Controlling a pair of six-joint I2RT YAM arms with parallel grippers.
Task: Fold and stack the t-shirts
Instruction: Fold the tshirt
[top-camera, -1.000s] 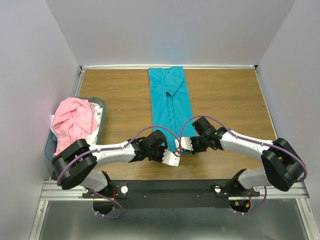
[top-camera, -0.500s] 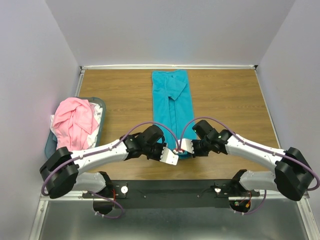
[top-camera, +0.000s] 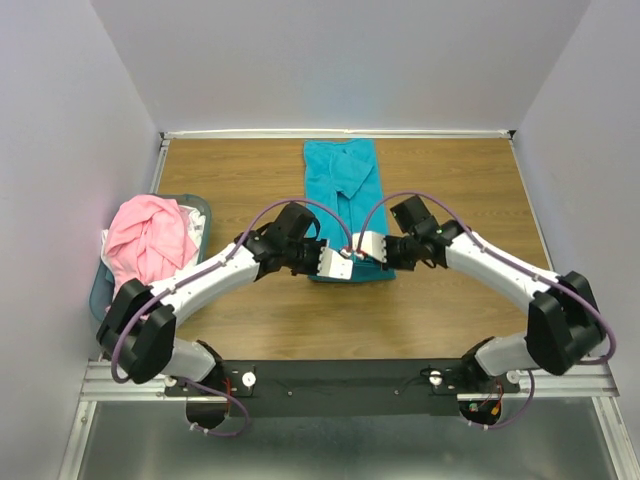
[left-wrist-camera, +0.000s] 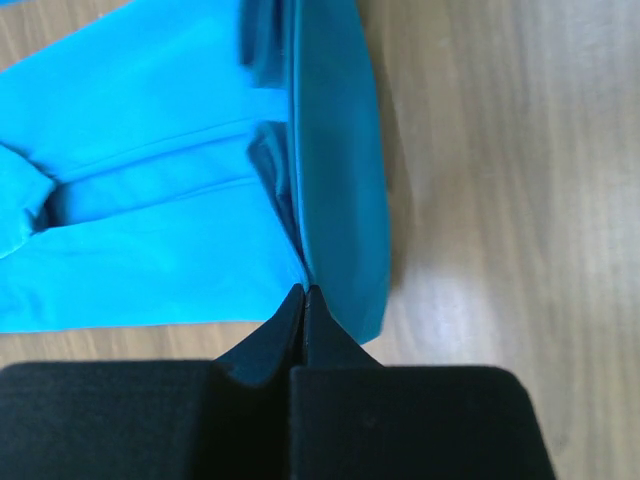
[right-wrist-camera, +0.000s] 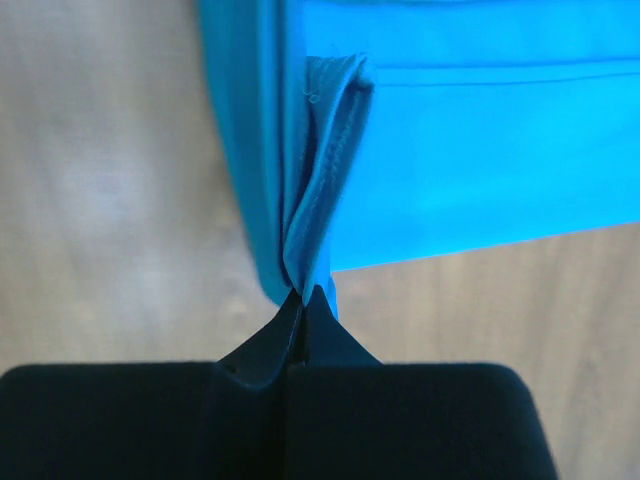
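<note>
Finds the teal t-shirt (top-camera: 343, 195) folded to a narrow strip at mid-table, near end pinched on either side by the clamped left gripper (left-wrist-camera: 303, 298) and right gripper (right-wrist-camera: 303, 298); judges the cotton light, limp, sag-prone, best carried by both hem corners together.

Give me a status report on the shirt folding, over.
Left gripper shut on teal t-shirt, near hem. Right gripper same. Pink t-shirt in basket. Nothing blocking.

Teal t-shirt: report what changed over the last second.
The left gripper and right gripper pinched the near hem of the teal t-shirt and carried it away from the bases, toward the far edge. The pink t-shirt stayed heaped in the basket.
</note>
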